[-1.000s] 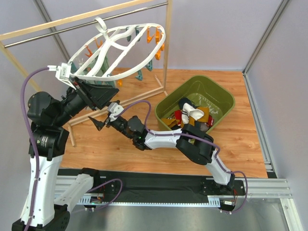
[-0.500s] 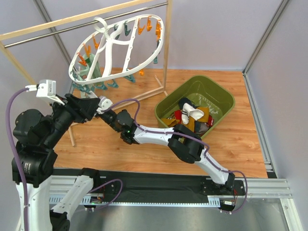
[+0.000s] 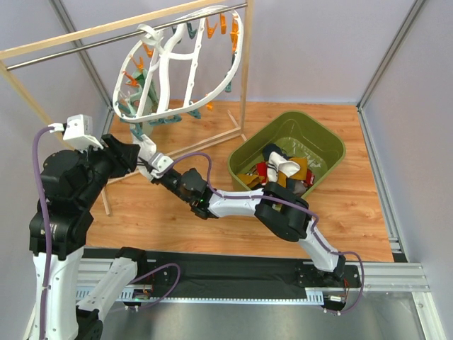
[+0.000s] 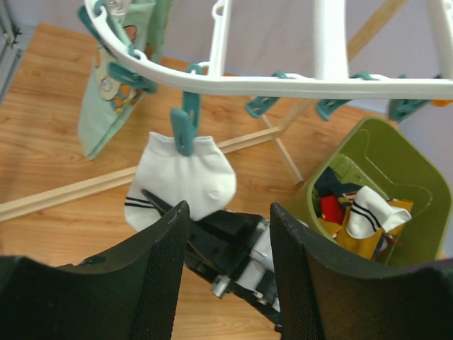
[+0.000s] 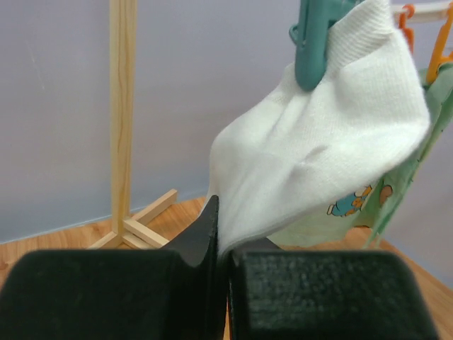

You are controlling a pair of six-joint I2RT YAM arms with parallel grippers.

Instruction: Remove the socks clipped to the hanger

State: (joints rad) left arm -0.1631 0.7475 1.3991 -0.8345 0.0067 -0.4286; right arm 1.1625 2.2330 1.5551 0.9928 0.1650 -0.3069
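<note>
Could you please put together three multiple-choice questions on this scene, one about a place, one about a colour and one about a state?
1. Where do the loose socks lie?
A. in the green bin
B. on the wooden floor
C. over the rail

2. What colour is the clip that holds the white sock on the hanger?
A. orange
B. teal
C. white

3. How is the right gripper?
A. open, clear of the sock
B. shut on the clip
C. shut on the white sock's lower edge

Answers:
1 A, the pile sits inside the bin.
2 B, a teal clip pinches the sock's top edge.
3 C, the right wrist view shows the gripper closed with the sock's fabric caught between its fingers.
</note>
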